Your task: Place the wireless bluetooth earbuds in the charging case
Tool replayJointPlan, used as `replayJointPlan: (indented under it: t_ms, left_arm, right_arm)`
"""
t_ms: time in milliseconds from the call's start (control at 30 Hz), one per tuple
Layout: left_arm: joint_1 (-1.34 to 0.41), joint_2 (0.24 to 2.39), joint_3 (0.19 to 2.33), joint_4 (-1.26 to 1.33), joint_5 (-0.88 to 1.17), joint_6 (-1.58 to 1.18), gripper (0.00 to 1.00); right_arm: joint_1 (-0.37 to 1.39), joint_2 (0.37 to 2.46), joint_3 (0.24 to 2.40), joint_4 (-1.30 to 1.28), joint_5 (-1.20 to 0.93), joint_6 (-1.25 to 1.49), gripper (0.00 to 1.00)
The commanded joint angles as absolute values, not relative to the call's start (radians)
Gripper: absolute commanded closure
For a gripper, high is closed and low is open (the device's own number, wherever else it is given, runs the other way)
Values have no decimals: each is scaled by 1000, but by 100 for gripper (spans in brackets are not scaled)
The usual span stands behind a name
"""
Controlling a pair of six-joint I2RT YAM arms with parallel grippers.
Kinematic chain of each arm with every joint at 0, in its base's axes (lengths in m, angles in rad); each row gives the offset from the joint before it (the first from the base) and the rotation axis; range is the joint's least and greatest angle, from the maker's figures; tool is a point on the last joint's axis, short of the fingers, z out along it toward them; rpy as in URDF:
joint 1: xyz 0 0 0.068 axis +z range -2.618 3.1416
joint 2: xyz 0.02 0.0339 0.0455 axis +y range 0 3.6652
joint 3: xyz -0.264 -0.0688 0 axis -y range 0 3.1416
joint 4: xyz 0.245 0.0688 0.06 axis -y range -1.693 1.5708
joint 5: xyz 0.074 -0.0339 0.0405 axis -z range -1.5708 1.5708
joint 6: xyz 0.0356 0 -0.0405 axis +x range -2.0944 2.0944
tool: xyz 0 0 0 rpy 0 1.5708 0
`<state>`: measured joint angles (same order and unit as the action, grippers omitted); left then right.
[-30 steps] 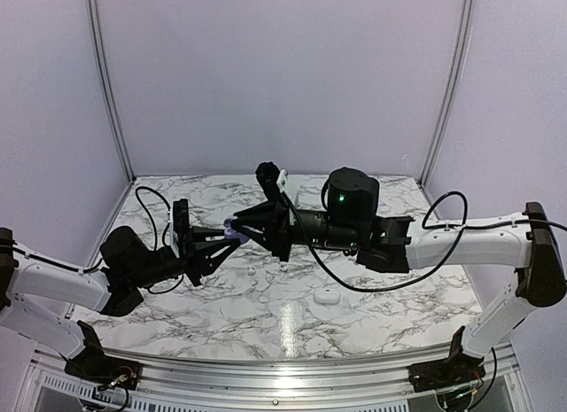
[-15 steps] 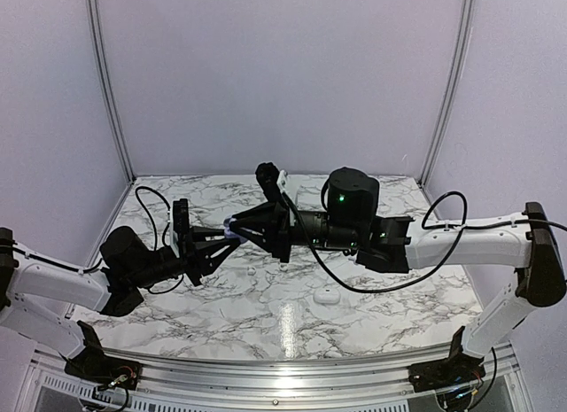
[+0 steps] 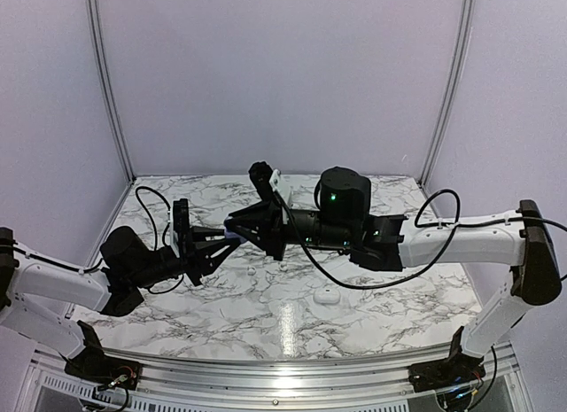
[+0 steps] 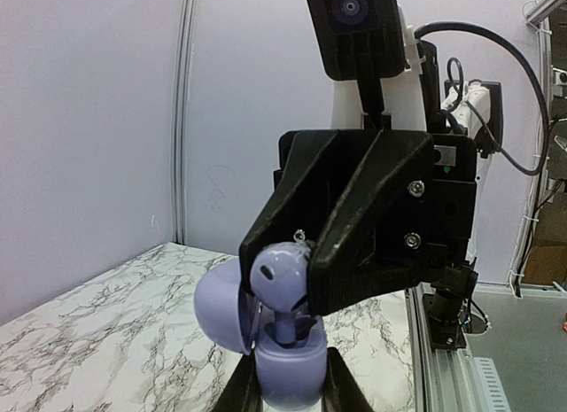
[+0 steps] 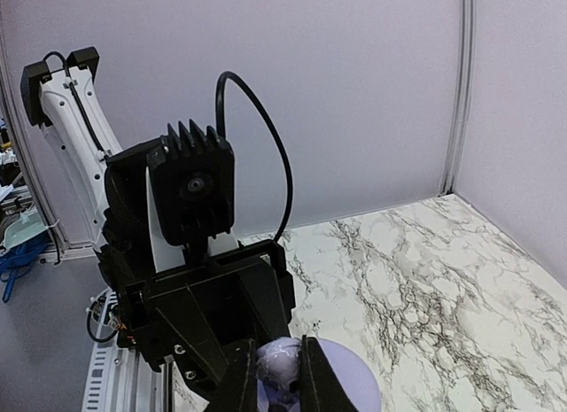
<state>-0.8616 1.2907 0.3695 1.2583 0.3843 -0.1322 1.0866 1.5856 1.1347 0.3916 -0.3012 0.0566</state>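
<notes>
My left gripper [image 4: 285, 381] is shut on the lower half of a lilac charging case [image 4: 288, 368], held upright above the table with its lid [image 4: 217, 306] swung open to the left. My right gripper [image 5: 279, 369] is shut on a lilac earbud [image 4: 276, 275]. The bud's stem points down into the case's slot and its round head still stands above the rim. In the top view the two grippers meet over the table's left-middle, left gripper [image 3: 220, 241] against right gripper [image 3: 236, 228]. The right wrist view shows the earbud [image 5: 282, 363] between its fingers, with the lid [image 5: 350, 381] behind it.
A white rounded case [image 3: 328, 296] lies on the marble table [image 3: 399, 297] in front of the right arm. A tiny whitish bud [image 3: 252, 270] lies below the grippers. White walls enclose the table at the back and sides, and a metal rail runs along the near edge.
The right arm has shifted slightly left, pressing its gripper and the earbud closer onto the case. The left arm has stayed put.
</notes>
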Motion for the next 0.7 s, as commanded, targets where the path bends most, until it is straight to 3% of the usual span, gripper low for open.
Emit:
replayJointPlan:
  t_ms: [0, 667]
  left_arm:
    - [-866, 1286, 396, 1315, 379, -140, 100]
    - [-866, 1295, 392, 1327, 363, -143, 100]
  right_arm:
    - [1094, 1587, 1168, 345, -268, 63, 88]
    - [1094, 1536, 1162, 274, -253, 51, 89]
